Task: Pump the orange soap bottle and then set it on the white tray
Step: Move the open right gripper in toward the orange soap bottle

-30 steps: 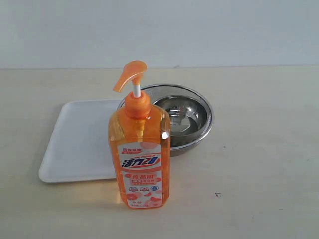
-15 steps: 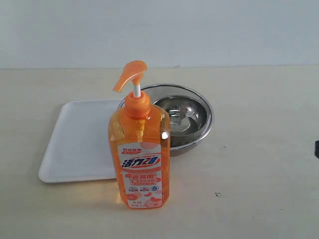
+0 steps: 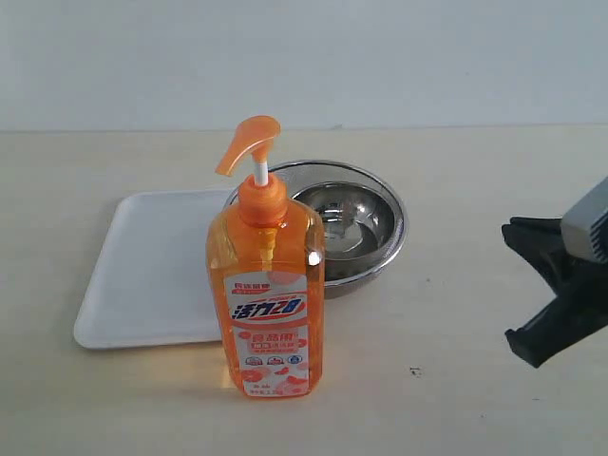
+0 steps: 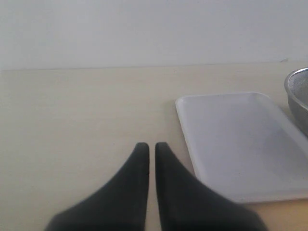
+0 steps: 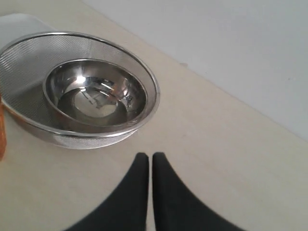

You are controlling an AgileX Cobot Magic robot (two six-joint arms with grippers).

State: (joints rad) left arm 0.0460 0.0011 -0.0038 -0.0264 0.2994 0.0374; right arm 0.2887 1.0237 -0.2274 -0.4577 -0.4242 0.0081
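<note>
While the tall translucent orange soap bottle (image 3: 266, 285) is standing upright on the pale wooden table (image 3: 475, 399), near the middle and off the tray, it is hiding the near right corner of the flat white plastic tray (image 3: 142, 275) and the left side of the round steel mesh strainer (image 3: 399, 223) behind it. Whether its base is touching the tray's rim cannot be told. Its orange pump head is sitting raised on the white stem, spout pointing left.

A polished steel bowl (image 5: 96, 96) is resting inside the strainer. From the right wrist view only an orange sliver of the bottle is showing at the frame edge.

On the label, the large blue and red print is reading 活力28; the smaller Chinese lines above and below are too small to read.

Black fingers of the right gripper (image 5: 149, 156) are lying almost together, only a thin slit between them, holding nothing; in the exterior view this gripper is showing at the right edge, cut off, well apart from the bottle. Fingers of the left gripper (image 4: 151, 146) are likewise sitting pressed nearly together and empty, over bare table just left of the tray, out of the exterior view.
</note>
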